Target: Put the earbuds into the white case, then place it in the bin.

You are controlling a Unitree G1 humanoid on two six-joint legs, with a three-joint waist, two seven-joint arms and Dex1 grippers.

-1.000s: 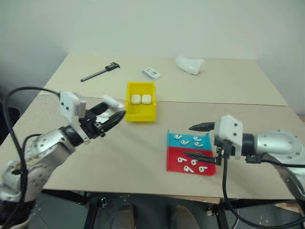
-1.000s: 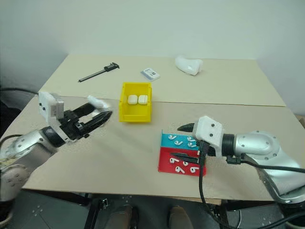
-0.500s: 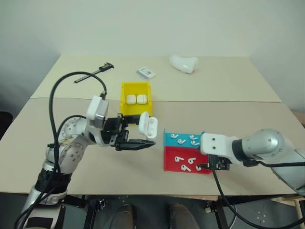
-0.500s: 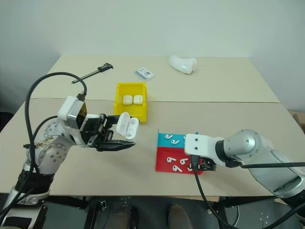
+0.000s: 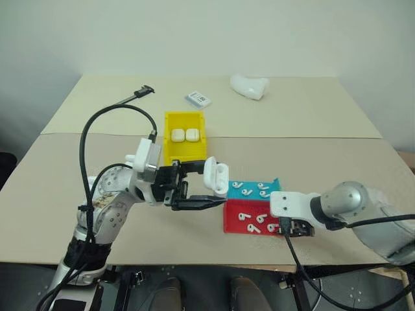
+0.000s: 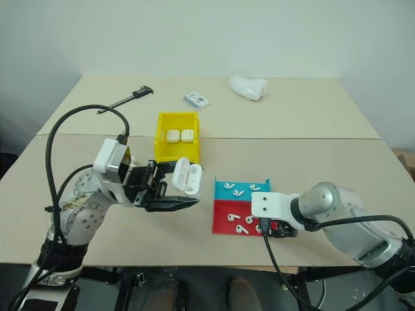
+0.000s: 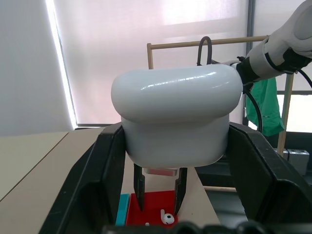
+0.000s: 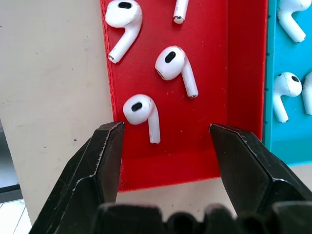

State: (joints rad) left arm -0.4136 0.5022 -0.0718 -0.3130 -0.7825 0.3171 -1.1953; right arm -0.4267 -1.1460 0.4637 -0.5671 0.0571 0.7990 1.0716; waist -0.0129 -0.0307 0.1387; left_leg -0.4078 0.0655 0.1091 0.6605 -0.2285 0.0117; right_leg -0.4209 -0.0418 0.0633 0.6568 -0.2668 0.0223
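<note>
We see the white case [image 5: 216, 177] held above the counter [image 5: 311, 123], its lid flipped open, clamped between the two black fingers [image 7: 97, 180] of our left pincer [image 5: 202, 188], which closes on its sides. It hangs just beside the near left corner of the teal tray [image 5: 254, 189] and in front of the bin [image 5: 185, 137]. The bin sits on the counter behind the left pincer, with two more white cases [image 5: 185, 135] lying side by side in it.

The earbuds [image 8: 141, 111] lie loose in two flat trays: several in the teal one and several in the red tray [image 5: 249, 219], which touches the teal tray on its near side. Our right pincer [image 8: 165, 141] points down over the red tray, its jaws spread apart with nothing in them, one earbud lying between the fingertips; one fingertip [image 8: 109, 141] is over the tray's edge.

Farther back on the counter we see a flat white-blue labelled box [image 5: 197, 98], a white curved lump [image 5: 249, 85] and a black caliper [image 5: 133, 96], all well apart from the trays.
</note>
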